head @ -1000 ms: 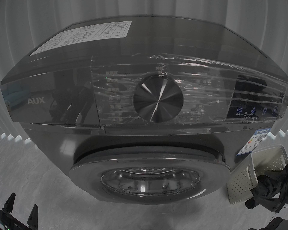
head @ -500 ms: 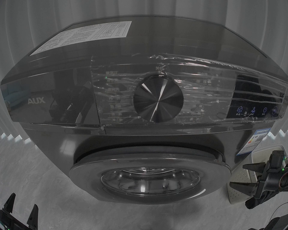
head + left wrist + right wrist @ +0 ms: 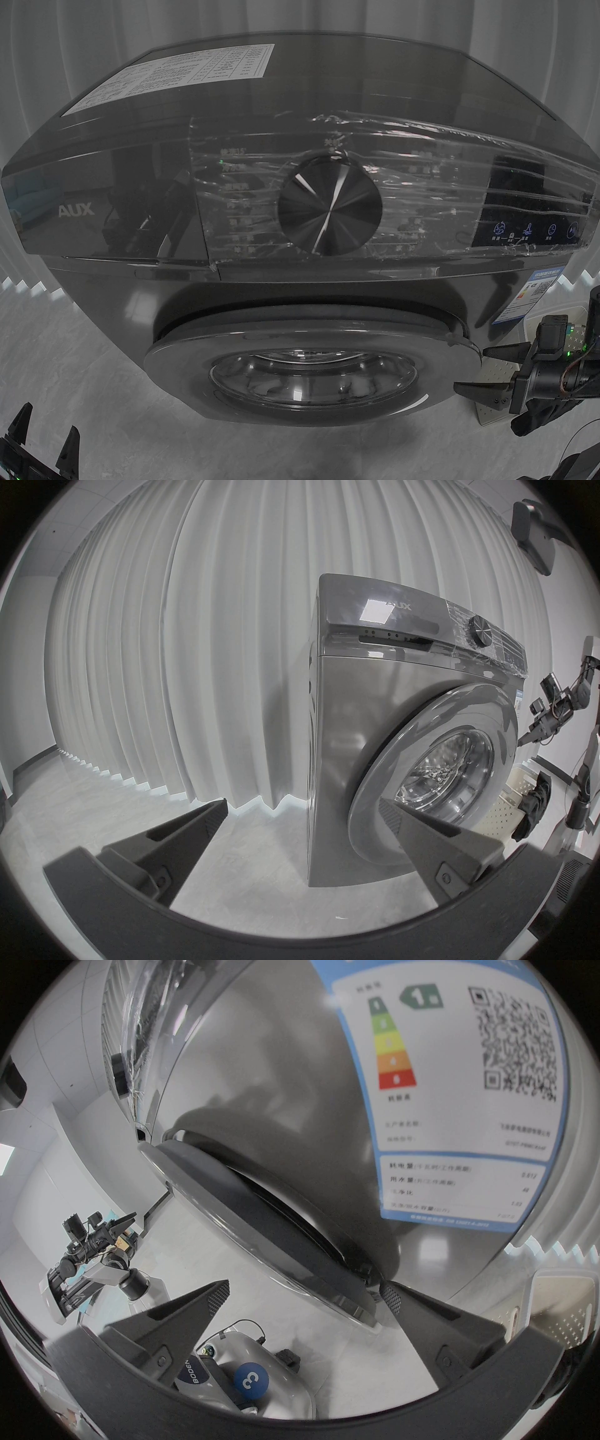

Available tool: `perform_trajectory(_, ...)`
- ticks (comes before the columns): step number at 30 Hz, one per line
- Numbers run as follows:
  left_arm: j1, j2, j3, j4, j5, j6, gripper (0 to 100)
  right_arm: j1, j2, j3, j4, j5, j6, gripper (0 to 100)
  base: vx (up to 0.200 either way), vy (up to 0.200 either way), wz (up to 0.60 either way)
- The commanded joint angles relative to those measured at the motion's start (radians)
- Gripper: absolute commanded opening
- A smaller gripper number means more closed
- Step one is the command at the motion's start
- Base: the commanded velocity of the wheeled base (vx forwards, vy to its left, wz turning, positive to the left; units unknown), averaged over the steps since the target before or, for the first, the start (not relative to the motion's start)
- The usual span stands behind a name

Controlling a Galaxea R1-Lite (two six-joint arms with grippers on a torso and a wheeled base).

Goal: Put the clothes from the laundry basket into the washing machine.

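The grey washing machine (image 3: 187, 300) stands in front of me with its round glass door (image 3: 312, 378) closed. My right gripper (image 3: 478, 373) is open beside the door's right rim, fingers pointing at it. In the right wrist view that gripper (image 3: 300, 1297) has the door rim (image 3: 262, 1222) just beyond its fingertips, not touching. The white perforated laundry basket (image 3: 494, 409) stands on the floor right of the machine, with a dark garment (image 3: 531, 422) hanging over its edge. My left gripper (image 3: 44, 437) is open and low at the left, far from the machine (image 3: 369, 742).
White curtains (image 3: 62, 50) hang behind and beside the machine. Pale floor (image 3: 75, 375) lies open to the left of the door. The control dial (image 3: 329, 206) and panel sit above the door. My own other arm is off to the side in each wrist view.
My right gripper came down near the basket and moved left to the door's right rim. The left gripper and the door stayed still.
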Motion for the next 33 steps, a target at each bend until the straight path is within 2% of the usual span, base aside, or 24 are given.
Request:
perform_trajectory(1, 0.0, -0.018, 0.016, 0.0, 0.0, -0.001, 100, 0.004, 0.035, -0.01, -0.003, 0.002, -0.003, 100, 0.0, 0.0, 0.0)
perform_trajectory(11, 0.0, -0.018, 0.016, 0.0, 0.0, -0.001, 100, 0.007, 0.089, -0.013, -0.072, 0.004, -0.008, 100, 0.0, 0.0, 0.0)
perform_trajectory(16, 0.0, -0.018, 0.016, 0.0, 0.0, -0.001, 100, 0.074, 0.098, -0.007, -0.072, 0.008, 0.0, 100, 0.0, 0.0, 0.0)
perform_trajectory(21, 0.0, -0.018, 0.016, 0.0, 0.0, -0.001, 100, 0.094, 0.087, 0.004, -0.064, 0.013, 0.0, 100, 0.0, 0.0, 0.0)
perform_trajectory(26, 0.0, -0.018, 0.016, 0.0, 0.0, -0.001, 100, 0.085, 0.004, 0.039, -0.058, 0.01, -0.006, 100, 0.0, 0.0, 0.0)
perform_trajectory(32, 0.0, -0.018, 0.016, 0.0, -0.001, -0.006, 100, 0.076, 0.026, 0.015, -0.067, -0.004, -0.011, 100, -0.2, 0.0, 0.0)
perform_trajectory(33, 0.0, -0.018, 0.016, 0.0, -0.001, -0.004, 100, 0.065, 0.084, -0.02, -0.07, -0.015, -0.012, 100, -0.2, 0.0, 0.0)
